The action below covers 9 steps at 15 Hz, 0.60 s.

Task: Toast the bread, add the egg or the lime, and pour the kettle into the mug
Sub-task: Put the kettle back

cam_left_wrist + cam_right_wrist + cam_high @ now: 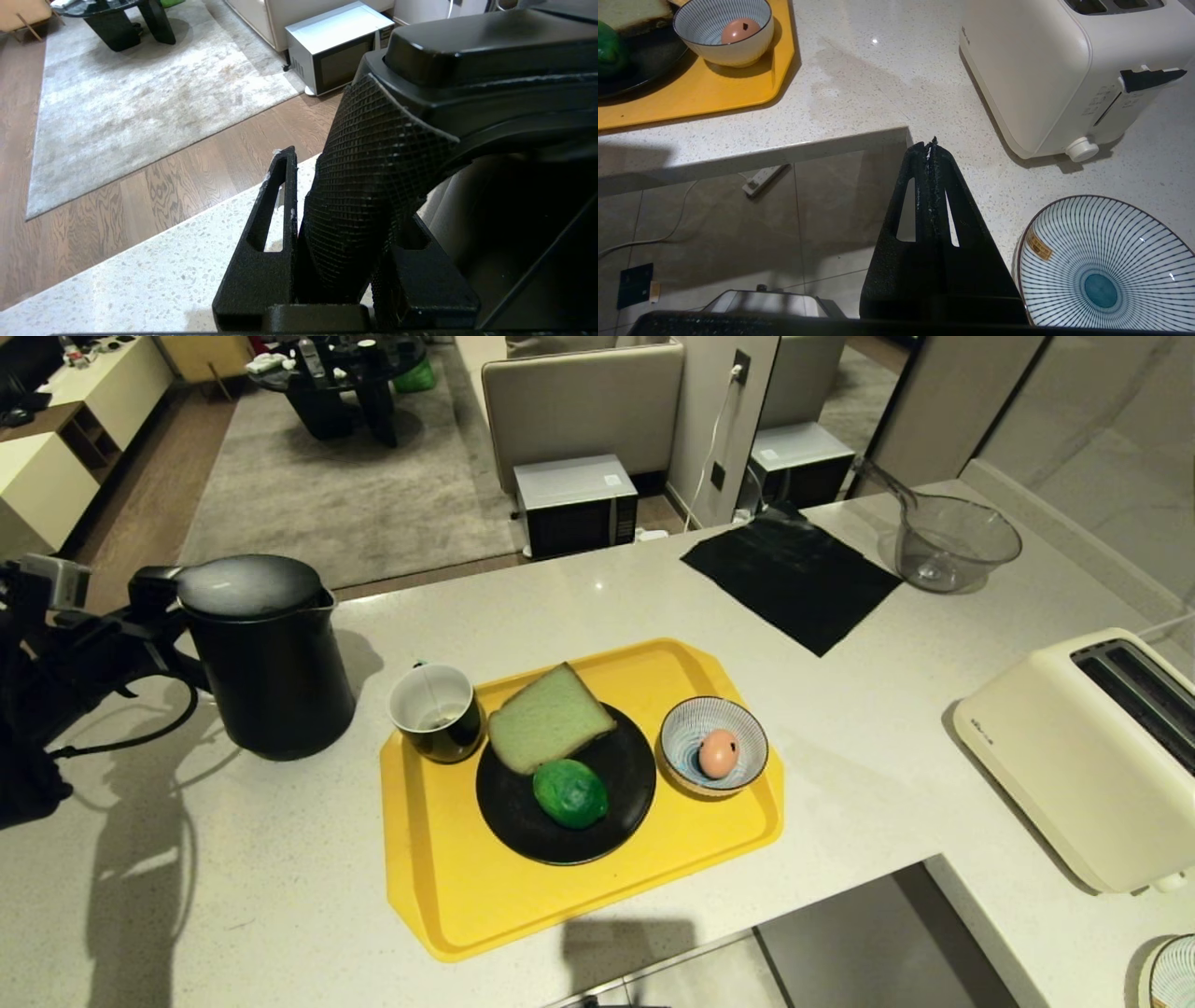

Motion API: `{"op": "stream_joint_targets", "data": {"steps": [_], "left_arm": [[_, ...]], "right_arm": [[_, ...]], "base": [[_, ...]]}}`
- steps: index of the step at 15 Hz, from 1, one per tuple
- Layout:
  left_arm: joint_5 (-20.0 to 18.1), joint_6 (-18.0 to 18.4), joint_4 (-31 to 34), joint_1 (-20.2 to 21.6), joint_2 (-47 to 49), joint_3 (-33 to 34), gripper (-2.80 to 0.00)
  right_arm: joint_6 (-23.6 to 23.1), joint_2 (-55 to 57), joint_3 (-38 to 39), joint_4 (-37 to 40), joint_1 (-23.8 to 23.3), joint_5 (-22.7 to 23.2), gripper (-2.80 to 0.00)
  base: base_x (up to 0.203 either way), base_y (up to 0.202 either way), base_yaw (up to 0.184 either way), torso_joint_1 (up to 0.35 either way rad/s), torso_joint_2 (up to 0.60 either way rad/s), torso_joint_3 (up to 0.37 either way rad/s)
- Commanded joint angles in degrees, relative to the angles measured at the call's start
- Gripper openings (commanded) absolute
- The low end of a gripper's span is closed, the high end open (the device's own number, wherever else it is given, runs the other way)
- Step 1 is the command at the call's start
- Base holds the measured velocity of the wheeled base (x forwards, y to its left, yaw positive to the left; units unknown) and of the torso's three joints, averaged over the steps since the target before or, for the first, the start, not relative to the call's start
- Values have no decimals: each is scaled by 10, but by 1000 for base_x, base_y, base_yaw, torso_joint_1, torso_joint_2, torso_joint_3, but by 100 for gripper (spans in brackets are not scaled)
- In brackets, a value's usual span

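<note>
The large matte black cylindrical kettle (266,658) stands upright on the pale speckled stone counter (579,607), just beside the left edge of the yellow plastic tray (448,887). The left gripper (338,242) is clenched on the kettle's textured black handle (369,186), one finger (271,219) on each side of it, at the far left of the head view. On the tray, the small glossy black mug (436,712) with a white inside stands at the side nearest the kettle. Next to it, a round black plate (635,784) carries the thick square slice of pale green bread (546,719) and the round dark green lime (570,792), which touches the bread's near edge. A blue-and-white striped bowl (714,747) with a brown egg (718,752) inside stands to the right of the plate. Well apart on the right lies a cream toaster (1074,756). The right gripper (931,186) hangs over the counter's edge, its fingers pressed together and holding nothing.
</note>
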Motion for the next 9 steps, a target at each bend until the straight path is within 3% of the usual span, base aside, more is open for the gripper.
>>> {"op": "stream_joint_targets", "data": {"steps": [1,3,9], "left_arm": [[-2,0,-5,8,-7,0,-280],[-18,0,-5,14,-5,0,-280],[-15,4,-6,16,2,-1,-280]], "right_arm": [[0,0,16,-1,0,0,-280],[0,1,16,-1,0,0,-280],[0,0,16,-1,-1,0,-280]], "base": [[0,0,0,0,0,0],[0,0,0,0,0,0],[0,0,0,0,0,0]]}}
